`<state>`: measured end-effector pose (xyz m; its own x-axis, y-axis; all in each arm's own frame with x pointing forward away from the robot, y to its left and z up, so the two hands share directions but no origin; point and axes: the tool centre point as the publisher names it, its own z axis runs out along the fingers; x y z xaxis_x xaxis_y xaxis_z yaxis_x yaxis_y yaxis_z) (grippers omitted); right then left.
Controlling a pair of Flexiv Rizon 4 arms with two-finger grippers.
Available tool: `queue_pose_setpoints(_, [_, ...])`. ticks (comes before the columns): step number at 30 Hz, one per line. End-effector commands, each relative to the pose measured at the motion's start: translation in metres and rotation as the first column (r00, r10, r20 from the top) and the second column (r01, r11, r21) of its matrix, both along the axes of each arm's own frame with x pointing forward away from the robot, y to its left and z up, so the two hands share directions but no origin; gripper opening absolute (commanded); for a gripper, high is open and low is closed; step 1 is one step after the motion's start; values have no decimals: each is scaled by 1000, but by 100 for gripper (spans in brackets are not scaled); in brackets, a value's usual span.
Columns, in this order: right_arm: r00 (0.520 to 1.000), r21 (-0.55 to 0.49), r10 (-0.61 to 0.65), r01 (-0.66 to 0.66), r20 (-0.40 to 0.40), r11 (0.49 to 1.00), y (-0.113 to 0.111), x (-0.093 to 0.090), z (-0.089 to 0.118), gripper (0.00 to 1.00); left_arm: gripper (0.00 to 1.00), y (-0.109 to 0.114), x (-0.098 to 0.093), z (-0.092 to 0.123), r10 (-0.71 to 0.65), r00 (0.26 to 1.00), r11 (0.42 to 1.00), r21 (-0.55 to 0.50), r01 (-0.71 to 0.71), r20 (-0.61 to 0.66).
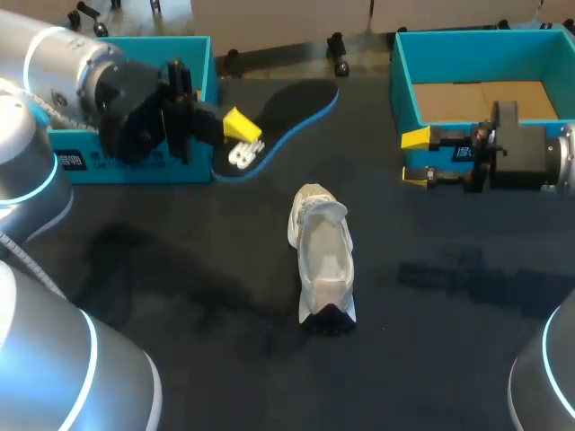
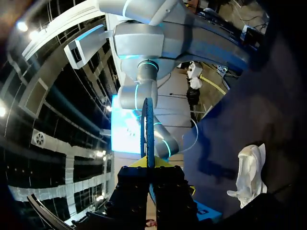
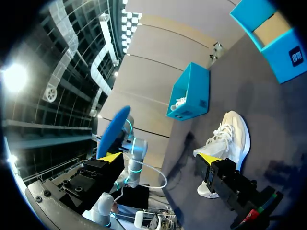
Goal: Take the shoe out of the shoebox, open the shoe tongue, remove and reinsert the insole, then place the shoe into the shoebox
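The dark table (image 1: 180, 269) carries everything, and the white shoe (image 1: 322, 265) standing on its sole near the middle serves as the mark. Beyond the shoe and off to its right sits the blue shoebox (image 1: 404, 85), showing a bare cardboard floor. A second blue box (image 1: 135, 166) sits beyond the shoe to its left. The shoe looks light and soft in the upper, likely to fold if pinched at the fabric, so the firmer rim around the mouth is the better hold. The black insole (image 1: 278, 121) with a blue edge is out of the shoe, held above the table beyond the shoe and to its left. It is thin and flexible and should bend easily, so a pinch near one end suits feeding it back in. The left gripper (image 2: 151, 165) is clamped on one end of the insole, seen edge-on between its fingers. The right gripper (image 1: 415, 157) hangs to the right of the shoe, fingers spread and holding nothing.
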<state>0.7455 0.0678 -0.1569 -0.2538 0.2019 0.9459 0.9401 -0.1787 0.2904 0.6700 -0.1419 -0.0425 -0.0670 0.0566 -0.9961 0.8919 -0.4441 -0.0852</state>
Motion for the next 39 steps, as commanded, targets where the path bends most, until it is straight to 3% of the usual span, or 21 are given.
queue_pose_setpoints(1, [1000,9,-17,17,11,1000,3,-3,6,100,0,5,-5,-18,50,999,999,-1,-50,17])
queue_pose_setpoints(8, [999,55,-9,12,-53,998,12,0,13,100,0,3,-1,-47,118,986,993,-6,-118,119])
queue_pose_setpoints(21, [980,85,119,-107,-158,991,45,14,20,100,0,-18,5,-86,199,945,979,-5,-205,260])
queue_pose_setpoints(33, [959,117,191,-170,-211,979,64,19,12,100,0,-41,8,-102,266,930,962,-15,-271,255])
queue_pose_setpoints(35, [956,120,199,-176,-214,977,67,20,11,96,0,-44,10,-106,271,928,961,-15,-277,256])
queue_pose_setpoints(37, [950,130,220,-195,-222,972,72,20,10,84,0,-48,11,-109,275,927,960,-14,-280,257])
queue_pose_setpoints(39, [944,137,242,-215,-226,967,77,21,8,79,0,-52,11,-111,278,926,959,-11,-285,255])
